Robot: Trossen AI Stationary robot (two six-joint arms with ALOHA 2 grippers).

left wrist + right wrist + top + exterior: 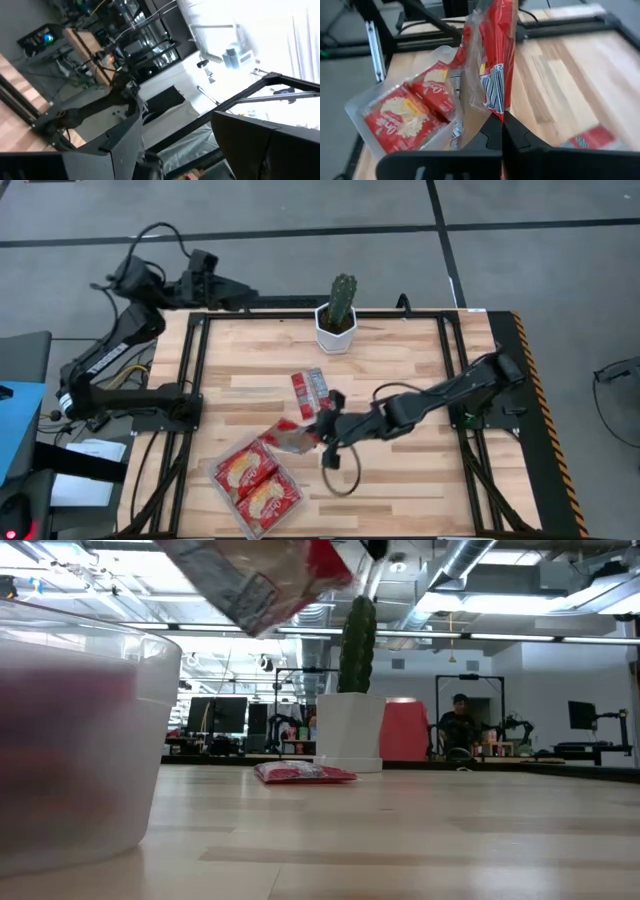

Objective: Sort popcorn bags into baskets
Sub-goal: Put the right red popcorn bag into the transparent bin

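My right gripper [320, 430] reaches in from the table's right and is shut on a red popcorn bag [290, 438], held in the air by the far right corner of the clear tray [222, 463]. That bag shows high up in the low view [262, 580] and in the right wrist view [492, 65]. Two larger red packets with yellow pictures [257, 483] lie flat in the tray [355, 107]. Slim red packets [311, 390] lie flat on the table, also seen in the low view [305, 773]. My left gripper [177, 160] moves, part open, at the far left edge [222, 292]. My right gripper pinches the bag between its two shut fingers [492, 132] at the bag's near end [495, 107]. The fingers come slanting down from the table's right. The bag is lifted clear, tilted, and sticks out past the fingertips toward the tray.
A white hexagonal pot with a cactus [340, 320] stands near the far edge, and shows in the low view [350, 730]. A loose cable loop [340, 470] hangs under the right arm. Black frame rails [195, 380] border the wooden top. A person sits in the room beyond [460, 725].
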